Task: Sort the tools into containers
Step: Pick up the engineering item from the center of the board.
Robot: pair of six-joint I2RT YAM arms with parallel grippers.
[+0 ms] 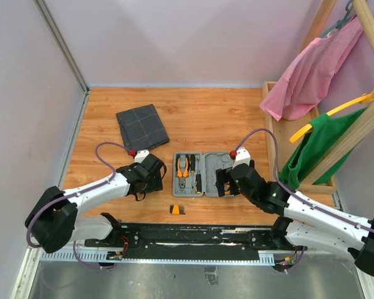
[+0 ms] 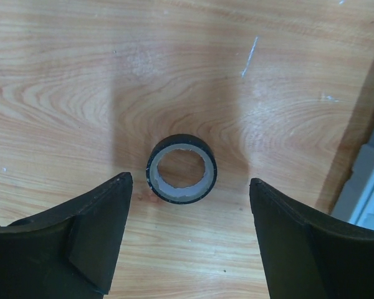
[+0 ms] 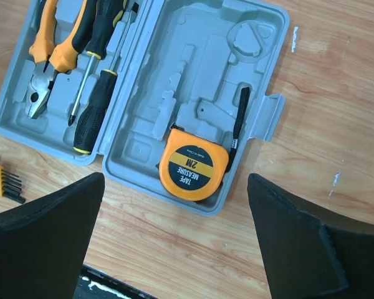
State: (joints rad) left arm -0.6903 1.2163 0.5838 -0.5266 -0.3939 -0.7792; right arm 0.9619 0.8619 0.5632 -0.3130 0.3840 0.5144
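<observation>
One black tape ring with a pale inner core [image 2: 181,169] lies flat on the wooden worktop [image 2: 62,75], just left of the flat light-grey hard plastic case [image 1: 202,174]. I judge it the piece in hand at this step. The left fingers [image 2: 93,237] stand spread on either side of it, touching nothing, so the ring sits loose on the wood.

The case's left half holds the orange-and-black-handled pliers [image 3: 67,47] and two black-and-yellow screwdrivers [image 3: 95,115]. Its right half holds a round orange tape measure [image 3: 193,165]. Above that right half the right fingers [image 3: 43,237] hang wide apart, holding nothing.

Just in front of the case, toward the arm bases, lies a small orange bit holder [image 1: 179,209]. Behind the case and to its left, well apart, is the dark grey square fabric pouch with grid lines [image 1: 142,128].

The sorting looks partly done, with the ring and bit holder yet to go. The next move seems to call for the left fingers to drop around the ring, close across its outer wall, lift it and carry it to a container. The ring lies low, so the tips must reach nearly to the wood.
</observation>
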